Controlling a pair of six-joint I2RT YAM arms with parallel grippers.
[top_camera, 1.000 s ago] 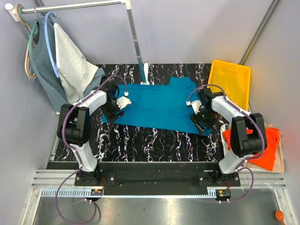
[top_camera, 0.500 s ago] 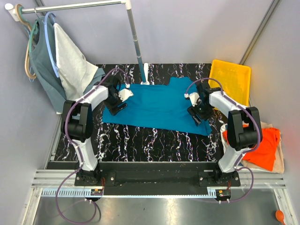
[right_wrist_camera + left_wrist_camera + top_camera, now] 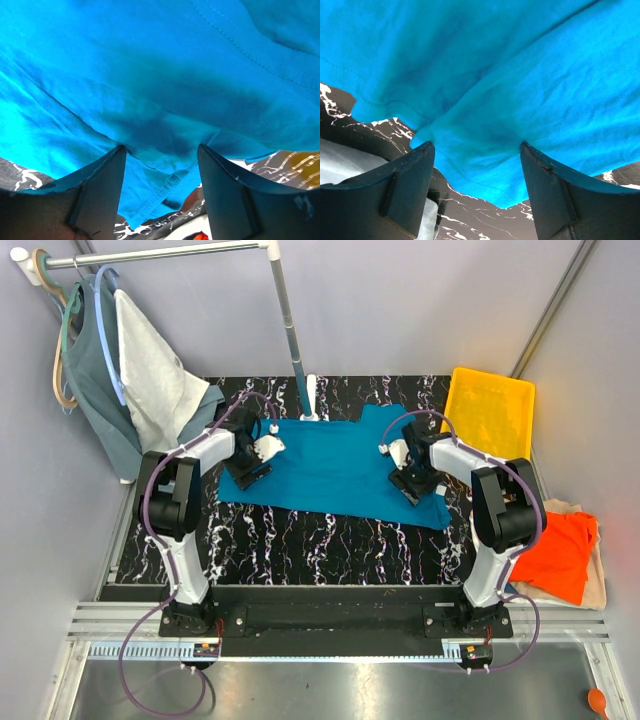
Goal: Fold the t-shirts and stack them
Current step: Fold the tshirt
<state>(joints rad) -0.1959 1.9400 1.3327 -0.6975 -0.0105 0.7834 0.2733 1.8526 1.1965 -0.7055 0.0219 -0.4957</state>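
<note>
- At the middle of the black marbled table (image 3: 300, 540), the teal-blue short-sleeved cloth t-shirt (image 3: 335, 465) is laid flat, folded in half lengthwise.
- At its nine and three o'clock edges, the left gripper (image 3: 250, 462) and right gripper (image 3: 412, 480) are held open astride cloth, nothing clamped.
- At four o'clock, the bright orange cloth t-shirt (image 3: 560, 555) is seen crumpled on the cream cloth t-shirt (image 3: 595, 590), neither folded.

A robot lab cell: plain grey walls (image 3: 430, 300) enclose a marble-patterned table (image 3: 330, 540) with robot arms (image 3: 170, 510) bolted to an aluminium frame (image 3: 330, 620), beside a clothes rail (image 3: 285, 310) and yellow bin (image 3: 490, 405).
</note>
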